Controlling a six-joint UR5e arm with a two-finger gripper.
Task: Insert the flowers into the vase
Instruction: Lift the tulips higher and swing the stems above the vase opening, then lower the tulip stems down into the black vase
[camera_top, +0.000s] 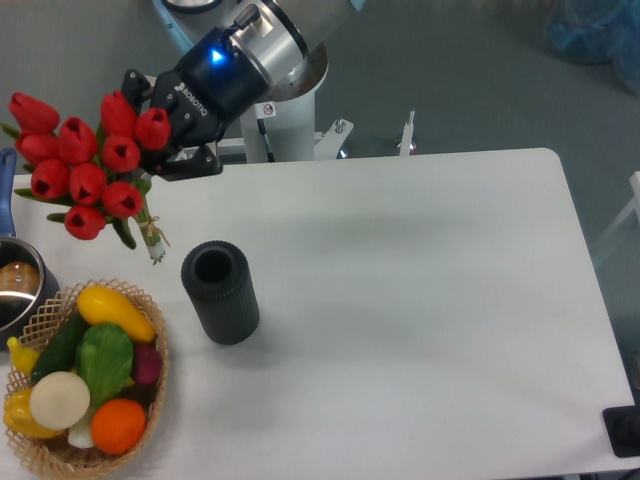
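Red buds: your flowers (90, 165) are up at the far left, a tight cluster of tulip heads facing the camera.
Stems: green, short, running down and right from the buds, tied with pale string at the tip — that tip hangs just above and left of the vase mouth.
Gripper (150, 125): black, with a blue light on the wrist behind it, reaching in from the top of the frame; it sits right behind the bunch.
Fingers: you can't see them clearly — the buds cover the grip, so whether they clamp the stems is not something you can tell from here.
Vase (220, 291): dark, ribbed, standing upright on the table, mouth open and nothing in it.
Table (420, 300): white, under everything.
Basket (150, 400): wicker, at your near left corner just beside the vase, filled with vegetables — yellow, green, white and orange ones.
Pot (15, 290): metal, at the left edge above the basket, blue handle poking upward.
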